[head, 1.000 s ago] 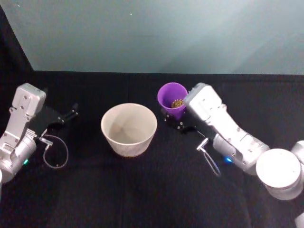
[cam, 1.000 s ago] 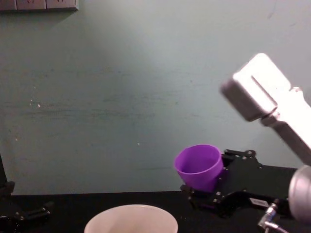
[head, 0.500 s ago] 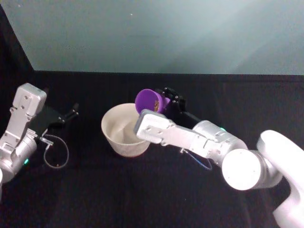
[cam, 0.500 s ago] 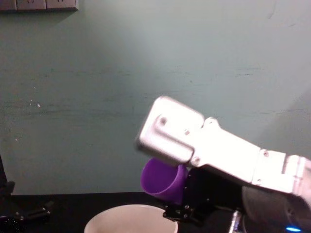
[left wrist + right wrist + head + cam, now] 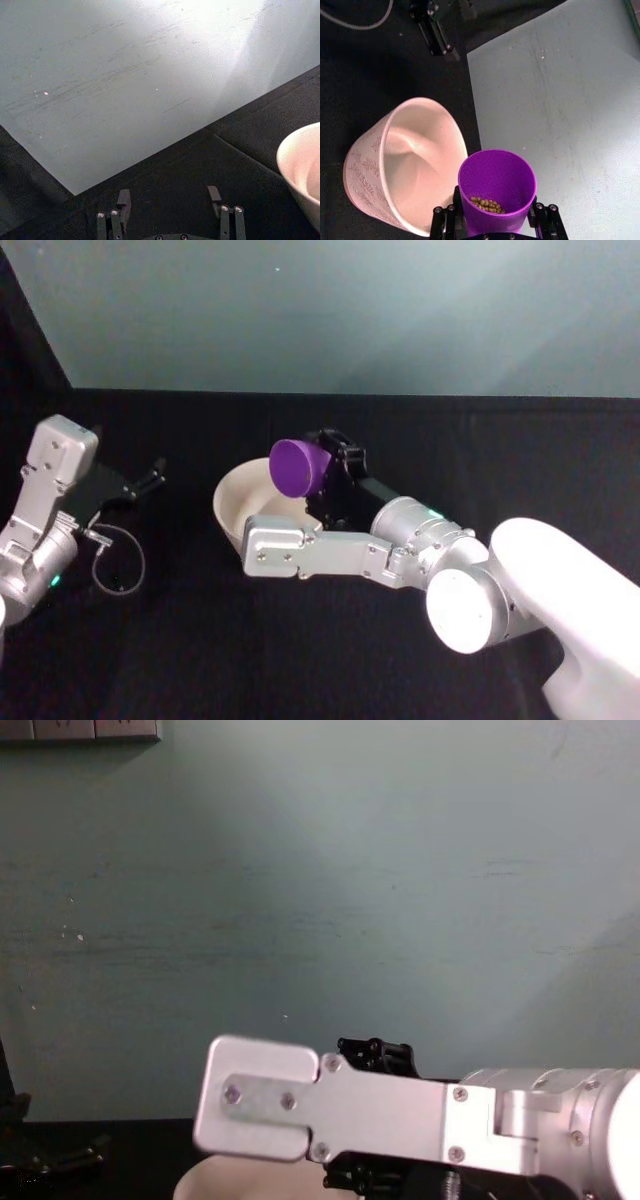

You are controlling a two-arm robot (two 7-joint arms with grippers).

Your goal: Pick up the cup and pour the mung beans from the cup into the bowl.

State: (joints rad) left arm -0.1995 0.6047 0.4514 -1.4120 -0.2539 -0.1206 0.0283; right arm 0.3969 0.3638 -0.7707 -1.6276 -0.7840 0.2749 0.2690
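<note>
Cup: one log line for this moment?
phase=pour | right gripper=shut on cup, tipped above bowl rim | mung beans=in cup | left gripper=open, parked left

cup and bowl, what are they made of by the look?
Cup: likely plastic; uniform bright purple, smooth thin wall, held in the right gripper. Bowl: matte cream, faint leaf-like relief on its wall; ceramic or plastic, can't tell.
</note>
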